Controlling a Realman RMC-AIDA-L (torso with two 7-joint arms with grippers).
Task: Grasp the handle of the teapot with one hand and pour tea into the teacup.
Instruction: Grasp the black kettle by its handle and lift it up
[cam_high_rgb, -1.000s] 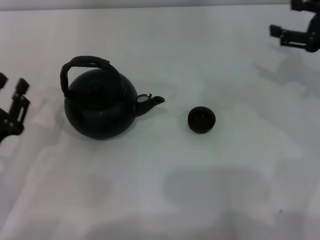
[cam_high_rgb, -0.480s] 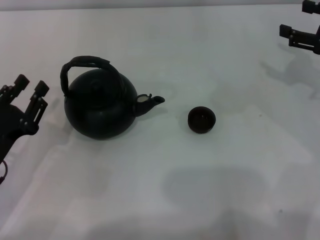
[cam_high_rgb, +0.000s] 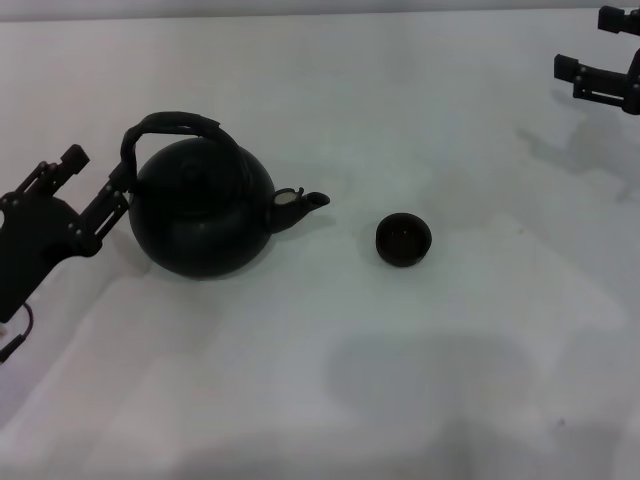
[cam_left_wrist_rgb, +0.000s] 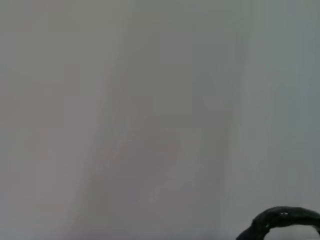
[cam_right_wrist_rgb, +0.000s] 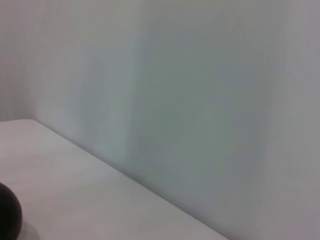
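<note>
While right pincer (cam_high_rgb: 598, 68) sits parked far off, left pincer (cam_high_rgb: 98, 175), fingers apart, reaches beside teapot (cam_high_rgb: 200, 210) handle (cam_high_rgb: 170, 125).

My left gripper (cam_high_rgb: 97, 176) is matte black metal: a flat, blocky palm plate dotted with small pale screw heads, from which two slim, straight fingers run out, each ending in a squared pad. A thin black cable (cam_high_rgb: 14, 340) loops off its base. My right gripper (cam_high_rgb: 598, 52) is the same black, angular, bracket-like build.
</note>
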